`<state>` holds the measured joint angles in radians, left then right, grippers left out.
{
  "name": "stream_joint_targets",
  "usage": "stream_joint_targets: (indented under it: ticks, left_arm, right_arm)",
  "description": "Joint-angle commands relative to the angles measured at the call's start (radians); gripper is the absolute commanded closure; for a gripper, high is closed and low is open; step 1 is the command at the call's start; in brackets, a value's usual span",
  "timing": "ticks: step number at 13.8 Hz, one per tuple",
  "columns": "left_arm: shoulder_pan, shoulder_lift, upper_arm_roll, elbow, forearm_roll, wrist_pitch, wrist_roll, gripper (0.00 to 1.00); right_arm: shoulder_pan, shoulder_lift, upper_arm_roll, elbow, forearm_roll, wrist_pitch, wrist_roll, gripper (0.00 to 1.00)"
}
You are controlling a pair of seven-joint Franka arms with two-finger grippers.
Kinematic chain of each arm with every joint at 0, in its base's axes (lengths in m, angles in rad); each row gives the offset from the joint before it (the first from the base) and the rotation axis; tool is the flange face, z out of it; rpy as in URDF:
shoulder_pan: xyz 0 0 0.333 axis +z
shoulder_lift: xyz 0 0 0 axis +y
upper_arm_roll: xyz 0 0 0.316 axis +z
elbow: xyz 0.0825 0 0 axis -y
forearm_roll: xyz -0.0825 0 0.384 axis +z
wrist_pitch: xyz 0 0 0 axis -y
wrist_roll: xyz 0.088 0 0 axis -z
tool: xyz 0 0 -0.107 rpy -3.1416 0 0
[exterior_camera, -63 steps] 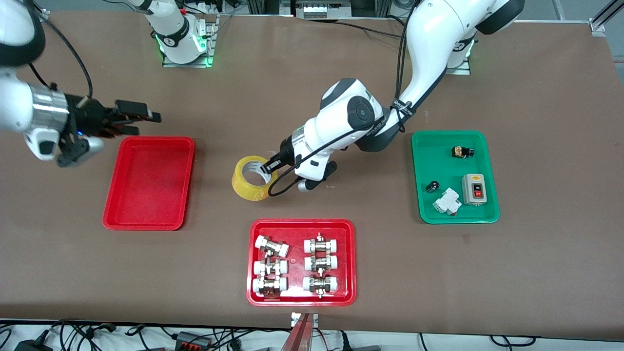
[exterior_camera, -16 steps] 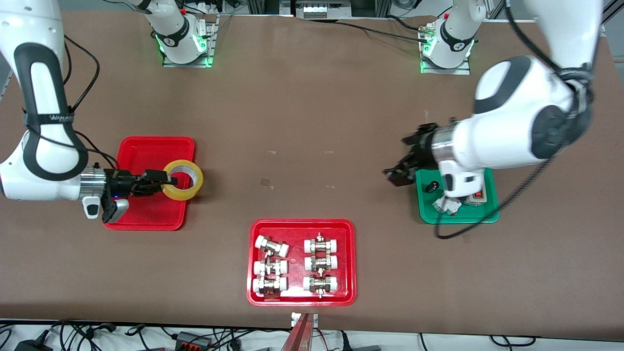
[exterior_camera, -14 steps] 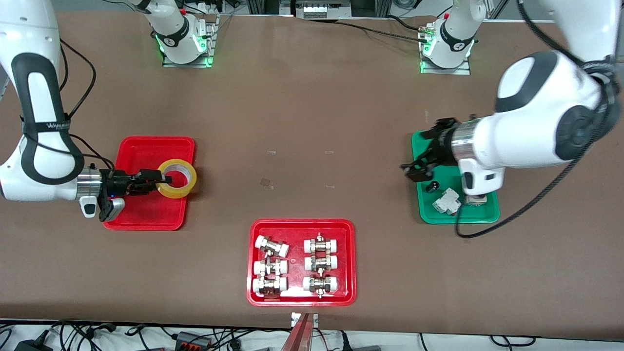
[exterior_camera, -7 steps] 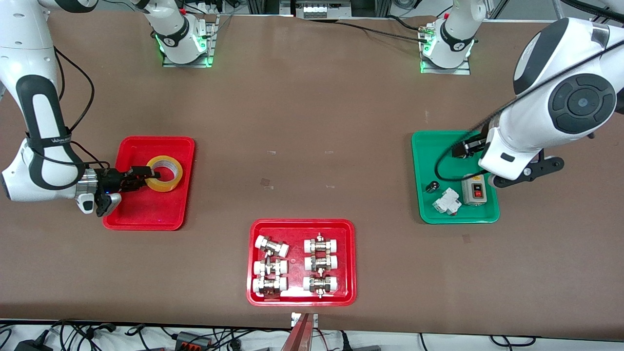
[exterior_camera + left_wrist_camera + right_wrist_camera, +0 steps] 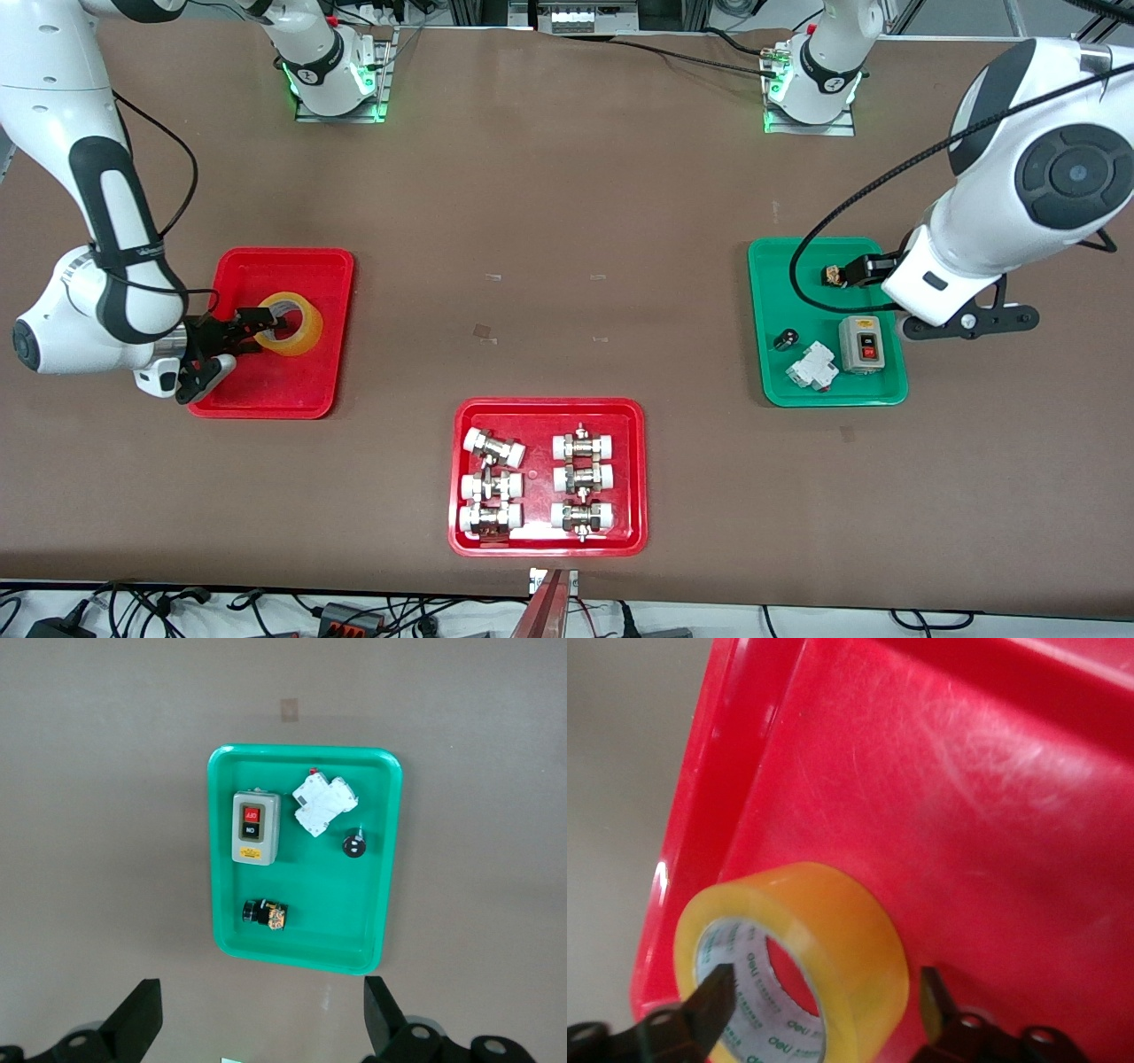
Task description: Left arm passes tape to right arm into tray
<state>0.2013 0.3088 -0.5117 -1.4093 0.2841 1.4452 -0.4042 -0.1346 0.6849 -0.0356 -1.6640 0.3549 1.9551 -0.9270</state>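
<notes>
The yellow tape [image 5: 306,324] sits in the plain red tray [image 5: 266,390] at the right arm's end of the table. My right gripper [image 5: 263,327] is low over the tray, at the roll. In the right wrist view the tape [image 5: 824,921] lies on the tray floor [image 5: 966,815]. One of the fingers [image 5: 713,992] is at the pale core and the other stands apart from the roll's outer side, so the right gripper [image 5: 824,997] is open. My left gripper [image 5: 852,271] is open and empty over the green tray; its fingers are wide apart in the left wrist view [image 5: 261,1028].
A green tray [image 5: 771,266] at the left arm's end holds a grey switch box [image 5: 860,343], a white breaker [image 5: 812,365] and small parts; it also shows in the left wrist view [image 5: 221,859]. A red tray of pipe fittings [image 5: 547,409] lies nearest the front camera.
My right gripper has brought the tape down into the red tray, and one finger now stands off the roll. My left arm has drawn back to over the green tray.
</notes>
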Motion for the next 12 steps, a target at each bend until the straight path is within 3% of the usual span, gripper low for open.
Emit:
stream_joint_targets:
  ticks: [1,5,8,9,11,12]
  left_arm:
    - [0.05,-0.088,-0.011,-0.091,-0.036,0.044,0.031,0.0]
    - [0.087,-0.114,-0.008,-0.054,-0.095,-0.023,0.056,0.0]
    - [0.081,-0.099,0.022,-0.045,-0.128,-0.011,0.082,0.0]
    - [0.038,-0.086,0.085,-0.018,-0.117,0.024,0.099,0.0]
    - [-0.19,-0.1,0.378,0.013,-0.179,0.066,0.161,0.0]
    - [-0.203,-0.144,0.386,-0.008,-0.215,0.041,0.194,0.0]
  right_arm:
    - [0.03,-0.057,-0.003,-0.011,-0.062,0.015,-0.004,0.0]
    - [0.095,-0.201,-0.015,-0.011,-0.233,0.001,0.173,0.0]
    - [0.111,-0.33,-0.012,-0.01,-0.251,-0.086,0.385,0.0]
    - [0.128,-0.365,-0.013,-0.01,-0.257,-0.119,0.443,0.0]
    - [0.154,-0.444,-0.01,-0.002,-0.339,-0.185,0.543,0.0]
    - [0.168,-0.484,-0.009,0.001,-0.361,-0.218,0.606,0.0]
